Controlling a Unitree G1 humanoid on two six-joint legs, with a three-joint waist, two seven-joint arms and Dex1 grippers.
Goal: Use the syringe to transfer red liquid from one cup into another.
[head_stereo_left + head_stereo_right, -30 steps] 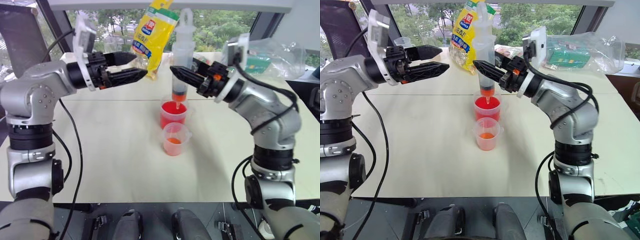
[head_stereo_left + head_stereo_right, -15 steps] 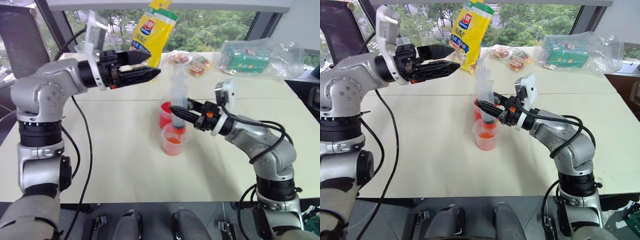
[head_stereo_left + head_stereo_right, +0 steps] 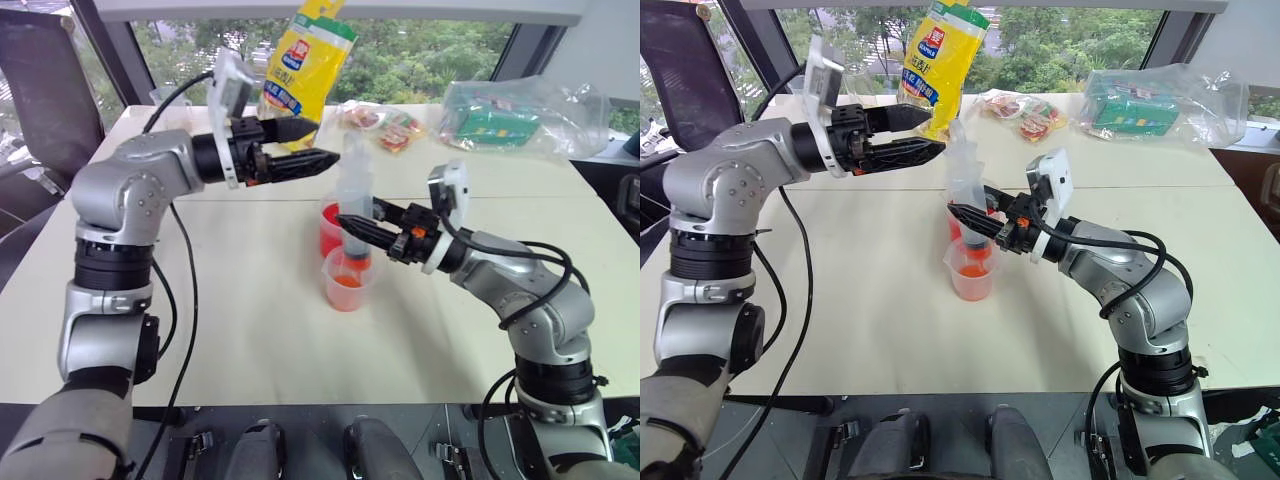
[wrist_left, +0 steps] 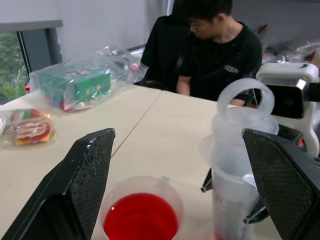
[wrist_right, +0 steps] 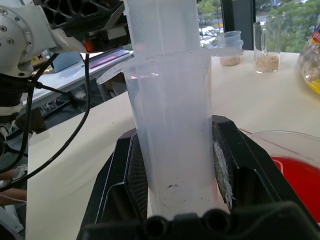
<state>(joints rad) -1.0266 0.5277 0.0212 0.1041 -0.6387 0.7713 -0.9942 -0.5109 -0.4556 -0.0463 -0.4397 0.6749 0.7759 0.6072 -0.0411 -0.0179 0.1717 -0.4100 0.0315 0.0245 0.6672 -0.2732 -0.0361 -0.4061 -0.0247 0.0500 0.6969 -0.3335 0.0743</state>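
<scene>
The left gripper (image 3: pixel 325 148) hangs level above the bench (image 3: pixel 240 300), its two black fingers spread wide with nothing between them, tips just short of the plunger top of the syringe (image 3: pixel 355 205). That syringe stands upright, its fat clear barrel clamped between the fingers of the right gripper (image 3: pixel 965 222), which reaches in level from the right; the orange-red tip sits down at the mouth of the smaller cup (image 3: pixel 349 282). There are two cups in the middle of the bench: the taller cup (image 3: pixel 331 226), full of red liquid (image 4: pixel 141 224), stands just behind the smaller one, nearly touching it, and the smaller holds a shallow orange-red pool at its bottom. One yellow bag (image 3: pixel 305 62) stands toward the far edge, with a small snack packet (image 3: pixel 385 125) and a clear plastic bag with a green box (image 3: pixel 510 115) off to the right. The near half of the bench is bare on both sides of the cups. A person in a black shirt (image 4: pixel 220 55) sits beyond the right end
</scene>
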